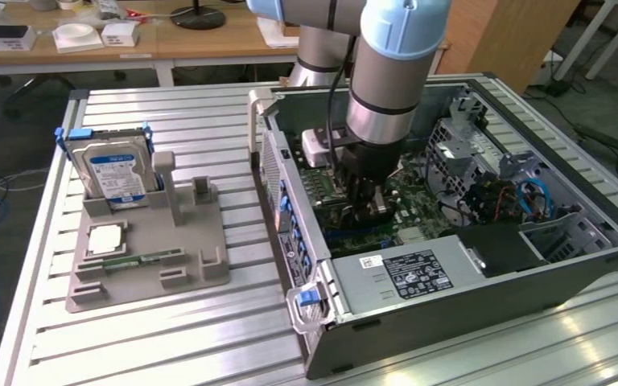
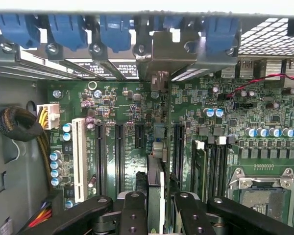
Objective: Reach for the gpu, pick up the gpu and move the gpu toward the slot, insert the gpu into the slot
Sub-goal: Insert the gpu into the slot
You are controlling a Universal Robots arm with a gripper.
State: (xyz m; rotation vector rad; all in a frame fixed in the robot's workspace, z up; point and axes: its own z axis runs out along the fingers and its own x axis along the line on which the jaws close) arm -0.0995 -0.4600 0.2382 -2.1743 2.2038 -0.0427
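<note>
Dark gpu (image 2: 156, 183) sitting edge-on, clamped between the gripper (image 2: 159, 210) fingers, hanging over the green motherboard (image 2: 127, 105) slots inside the case (image 1: 481, 281); judging insertion: keeping card upright, bracket meeting rear opening, pressing evenly

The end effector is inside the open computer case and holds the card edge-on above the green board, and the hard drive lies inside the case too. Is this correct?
Not fully. The hard drive is not in the computer case; the exterior view shows it upright in the grey holder on the table. The rest holds: the end effector grips the card edge-on above the green board.
</note>
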